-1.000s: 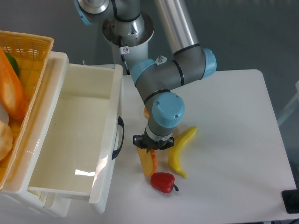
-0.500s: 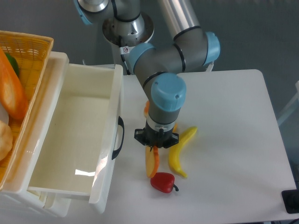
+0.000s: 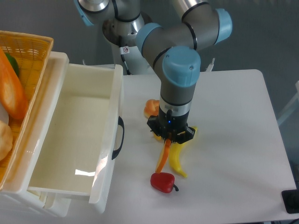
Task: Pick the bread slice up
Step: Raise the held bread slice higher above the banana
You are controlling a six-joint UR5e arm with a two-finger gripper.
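The bread slice (image 3: 163, 157) hangs edge-on below my gripper (image 3: 169, 137), showing as a thin orange strip tilted down to the left, its lower end well above the table. My gripper is shut on its upper edge, above the table's middle. The arm's blue wrist leaves the fingers in view.
A yellow banana (image 3: 180, 156) lies just right of the slice and a red pepper (image 3: 162, 182) just below it. A small orange bun (image 3: 151, 108) sits left of the wrist. The open white drawer (image 3: 70, 186) and a yellow basket (image 3: 28, 49) with food stand at the left.
The gripper has risen and moved right with the bread slice, which has come up off the table and now hangs edge-on. The bun has come into view.
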